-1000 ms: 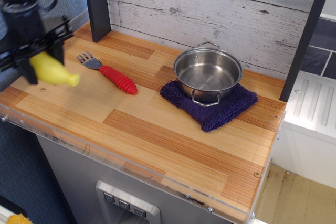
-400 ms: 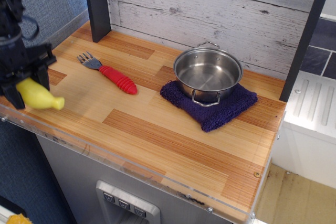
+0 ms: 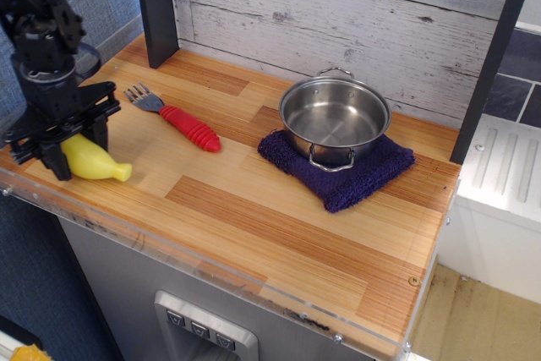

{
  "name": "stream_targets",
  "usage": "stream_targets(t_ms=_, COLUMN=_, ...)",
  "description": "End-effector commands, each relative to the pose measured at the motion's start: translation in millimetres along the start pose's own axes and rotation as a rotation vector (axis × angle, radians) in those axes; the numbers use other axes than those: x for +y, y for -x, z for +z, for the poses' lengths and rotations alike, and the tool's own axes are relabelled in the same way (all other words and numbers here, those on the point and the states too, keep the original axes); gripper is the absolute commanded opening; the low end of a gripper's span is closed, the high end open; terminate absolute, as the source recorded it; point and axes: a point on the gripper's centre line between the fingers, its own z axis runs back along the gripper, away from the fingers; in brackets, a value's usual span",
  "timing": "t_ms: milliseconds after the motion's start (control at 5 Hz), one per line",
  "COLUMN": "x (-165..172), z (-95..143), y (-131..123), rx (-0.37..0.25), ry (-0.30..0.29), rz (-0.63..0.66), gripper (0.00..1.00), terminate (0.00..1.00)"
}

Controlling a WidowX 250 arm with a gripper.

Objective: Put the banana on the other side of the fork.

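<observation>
At the far left, the black robot gripper (image 3: 61, 143) stands over the front corner of the striped wooden counter (image 3: 279, 209), its two dark fingers (image 3: 100, 127) spread just wide enough to straddle the fat end of the smooth bright yellow plastic banana (image 3: 91, 161). The fingers flank the banana closely; I cannot tell whether they press it. A moment ago the banana hung nearer the counter's left edge; now it sits further in and seems to lie on the wood, stem pointing right, poking out from under the gripper. It lies in front of the toy fork with grey prongs and ribbed red handle (image 3: 175, 117), apart from it. Well to the right of the fork, a shiny steel pot (image 3: 334, 119) sits on a dark blue knitted cloth (image 3: 372, 173).
</observation>
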Motion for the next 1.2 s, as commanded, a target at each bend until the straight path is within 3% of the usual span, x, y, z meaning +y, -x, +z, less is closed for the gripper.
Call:
stream_targets(t_ms=0, x=-9, z=19, y=5, rx=-0.005, ry=-0.036, rz=0.033, gripper=1.0, terminate=0.0)
stream_targets(t_ms=600, x=-13, z=26, y=5, rx=0.009, ry=-0.034, rz=0.01, gripper=1.0, terminate=0.0)
stream_targets(t_ms=1000, x=-39, z=62, y=0, rx=-0.018, ry=0.035, rz=-0.075, gripper=1.0, terminate=0.0)
